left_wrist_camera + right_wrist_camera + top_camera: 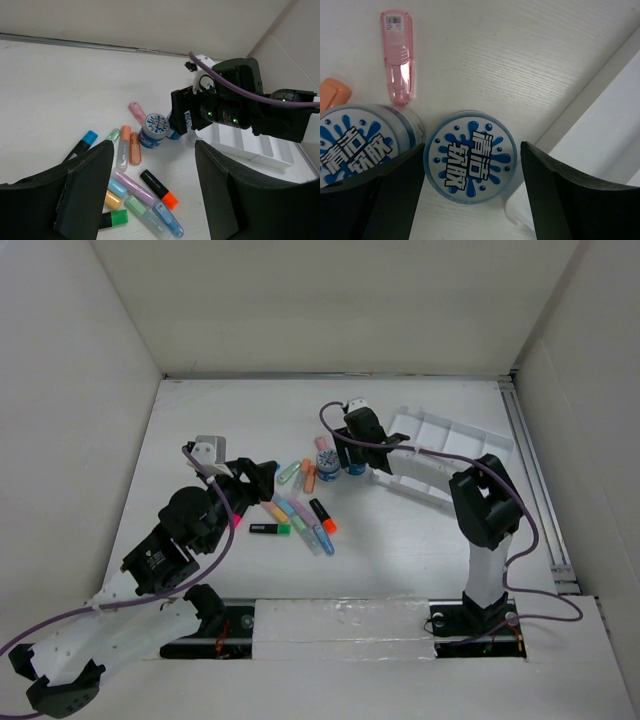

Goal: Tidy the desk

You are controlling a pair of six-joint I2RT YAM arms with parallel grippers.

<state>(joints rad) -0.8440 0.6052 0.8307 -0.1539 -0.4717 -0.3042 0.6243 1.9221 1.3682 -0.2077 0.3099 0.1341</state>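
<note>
The desk [230, 415] is a white tabletop. A pile of several highlighters [300, 508] lies at its middle; it also shows in the left wrist view [137, 192]. Two blue-lidded jars stand beside it. My right gripper [356, 454] is open, its fingers straddling the right jar [470, 156] from above, next to the white tray [605, 125]. The left jar [360, 142] stands free just beside it [154, 130]. My left gripper [150, 200] is open and empty, hovering over the left side of the highlighters [256, 480].
The white compartmented tray [455, 445] lies at the back right, touching distance from the right jar. A pink highlighter [397, 55] lies behind the jars. White walls enclose the desk; a metal rail [340, 615] runs along the back.
</note>
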